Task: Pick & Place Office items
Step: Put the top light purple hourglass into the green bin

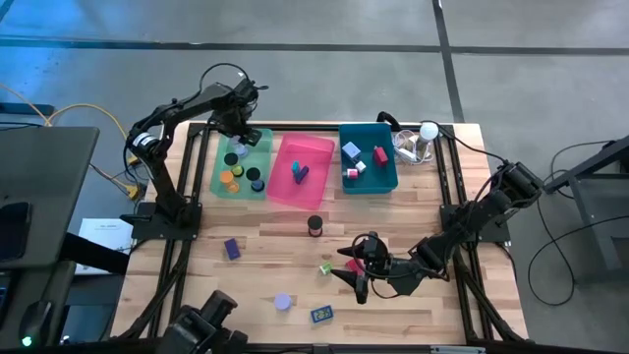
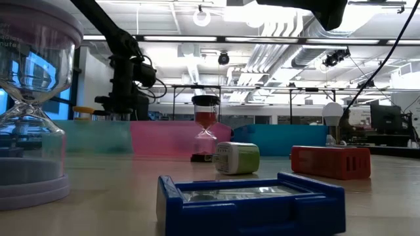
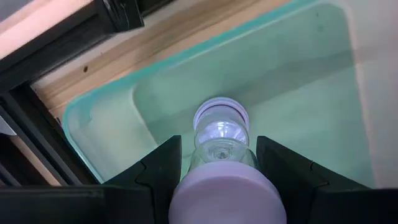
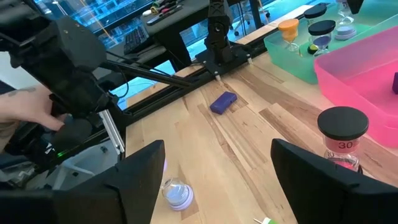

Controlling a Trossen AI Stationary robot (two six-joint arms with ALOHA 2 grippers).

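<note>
My left gripper [image 1: 239, 141] hangs over the far end of the green bin [image 1: 257, 147], shut on a lavender-capped sand timer [image 3: 219, 134]. Orange and black timers [image 1: 236, 177] stand in that bin. My right gripper [image 1: 346, 265] stands open and holds nothing, well above the table's near right part, beside a green block [image 1: 324, 266] and a red block [image 2: 331, 162]. A black-capped timer [image 4: 342, 134], a purple block [image 4: 222, 101], a lavender timer [image 4: 177, 193] and a blue piece [image 2: 249, 200] rest on the table. My left gripper pinches the lavender timer at its upper end [image 3: 186, 186] between its two fingers [image 3: 163, 169], one on either side. The fingers point down from above. The timer hangs upright below them, its lower cap [image 3: 221, 115] inside the green bin; whether it touches the floor I cannot tell.
A pink bin [image 1: 285, 187] with small pieces sits in the middle, and a teal bin [image 1: 385, 182] with blocks to its right. To the right of the teal bin stands a white ball-topped gadget [image 1: 425, 138]. A person's hand [image 4: 25, 112] shows beyond the table's near edge.
</note>
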